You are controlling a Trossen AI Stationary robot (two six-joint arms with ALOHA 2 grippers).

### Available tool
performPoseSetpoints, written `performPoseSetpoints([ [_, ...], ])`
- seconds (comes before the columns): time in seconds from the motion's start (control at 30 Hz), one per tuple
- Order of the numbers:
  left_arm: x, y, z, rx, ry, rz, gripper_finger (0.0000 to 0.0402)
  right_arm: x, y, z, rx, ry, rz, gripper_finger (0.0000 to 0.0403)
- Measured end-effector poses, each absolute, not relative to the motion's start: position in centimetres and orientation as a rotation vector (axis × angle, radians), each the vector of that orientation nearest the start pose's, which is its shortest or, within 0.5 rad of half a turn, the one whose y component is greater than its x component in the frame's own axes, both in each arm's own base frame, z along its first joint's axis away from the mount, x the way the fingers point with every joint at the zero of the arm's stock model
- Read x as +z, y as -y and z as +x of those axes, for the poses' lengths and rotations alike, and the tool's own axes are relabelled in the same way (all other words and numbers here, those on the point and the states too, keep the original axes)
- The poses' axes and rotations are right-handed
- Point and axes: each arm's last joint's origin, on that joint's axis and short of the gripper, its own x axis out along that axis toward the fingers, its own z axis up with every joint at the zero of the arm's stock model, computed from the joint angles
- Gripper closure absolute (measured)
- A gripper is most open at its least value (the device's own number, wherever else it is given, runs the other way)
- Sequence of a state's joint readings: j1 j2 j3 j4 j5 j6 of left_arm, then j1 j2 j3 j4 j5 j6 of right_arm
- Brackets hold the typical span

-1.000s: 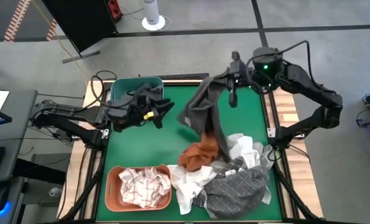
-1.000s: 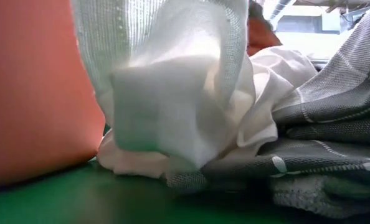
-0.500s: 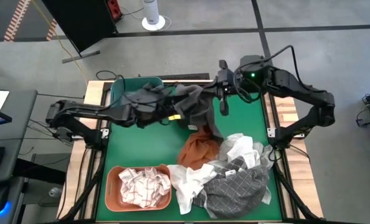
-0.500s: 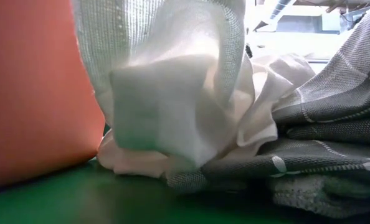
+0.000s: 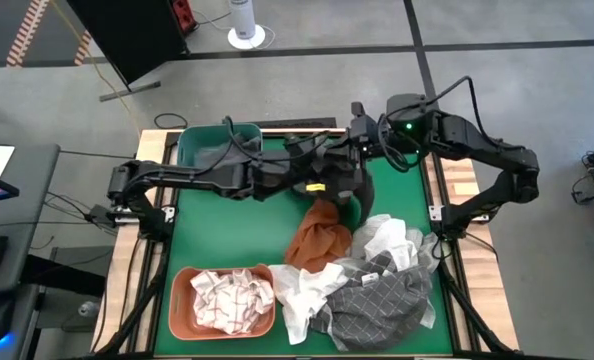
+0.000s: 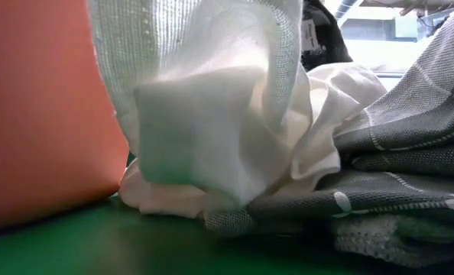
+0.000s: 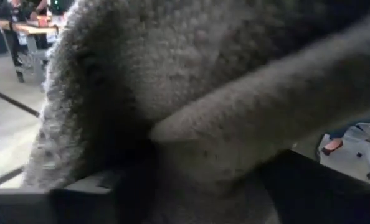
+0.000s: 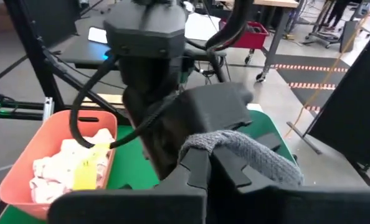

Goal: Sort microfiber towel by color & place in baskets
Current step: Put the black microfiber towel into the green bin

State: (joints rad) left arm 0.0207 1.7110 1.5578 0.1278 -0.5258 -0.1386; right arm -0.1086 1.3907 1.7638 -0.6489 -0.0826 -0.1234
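Dark grey towel (image 5: 355, 190), high view: bunched at mid-table, between the two grippers and touching both.
Left gripper (image 5: 329, 183), high view: reached far across the green table (image 5: 227, 235), pressed into the dark grey towel's near side; grip state cannot be told.
Right gripper (image 5: 360, 160), high view: just beside the left gripper, on the towel's other side, closed on a fold of it.
Rust orange towel (image 5: 319, 240), high view: just below both grippers, at the edge of the loose heap.
White towels (image 5: 387, 240) and grid-lined grey towel (image 5: 377, 300), high view: heaped beyond the rust one, farther from the grippers.
Teal basket (image 5: 192, 145), high view: back along the left arm, well apart from its gripper.
Salmon basket (image 5: 180, 300), high view: well apart from both grippers, holding a pale checked towel (image 5: 232, 297).
Low view: salmon basket wall (image 6: 36, 114), a white towel (image 6: 204, 114) against it, the grid-lined grey towel (image 6: 410, 114) beside; no gripper to be made out.
Left wrist view: the dark grey towel (image 7: 203, 81) fills the frame, right up against the gripper.
Right wrist view: a grey fold (image 8: 253, 155) pinched in the right gripper; the left gripper (image 8: 166, 137) directly ahead, buried in dark cloth; the salmon basket (image 8: 29, 155) to the left of it.
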Motion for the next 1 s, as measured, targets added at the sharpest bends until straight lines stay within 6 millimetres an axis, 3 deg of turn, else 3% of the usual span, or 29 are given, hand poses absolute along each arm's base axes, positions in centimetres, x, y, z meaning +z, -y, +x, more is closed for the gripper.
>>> performPoseSetpoints([
  [0.13,39.2,-2.4,39.9,0.550,0.026,-0.118,0.0256,48.3,2.6,26.5,-0.007,-0.290,-0.092,0.0361],
  [0.23,39.6,-2.4,39.6,0.551,0.037,-0.124,0.0362,48.6,2.9,25.5,-0.022,-0.297,-0.089,0.0333],
  [0.27,39.7,-2.5,39.5,0.553,0.044,-0.133,0.0380,48.7,3.0,25.2,-0.027,-0.292,-0.089,0.0320],
  [0.5,41.0,-2.6,38.4,0.558,0.077,-0.161,0.0396,49.9,3.6,22.8,-0.070,-0.283,-0.085,0.0195],
  [0.63,44.1,-2.7,35.0,0.643,0.121,-0.113,0.0397,51.9,4.1,19.7,-0.150,-0.250,-0.090,0.0135],
  [0.8,47.6,-3.0,29.8,0.854,0.129,-0.009,0.0397,52.1,4.7,17.2,-0.260,-0.280,-0.085,0.0113],
  [1.0,50.9,-3.2,24.3,1.086,0.171,0.038,0.0397,51.3,5.8,16.5,-0.340,-0.369,-0.025,0.0112],
])
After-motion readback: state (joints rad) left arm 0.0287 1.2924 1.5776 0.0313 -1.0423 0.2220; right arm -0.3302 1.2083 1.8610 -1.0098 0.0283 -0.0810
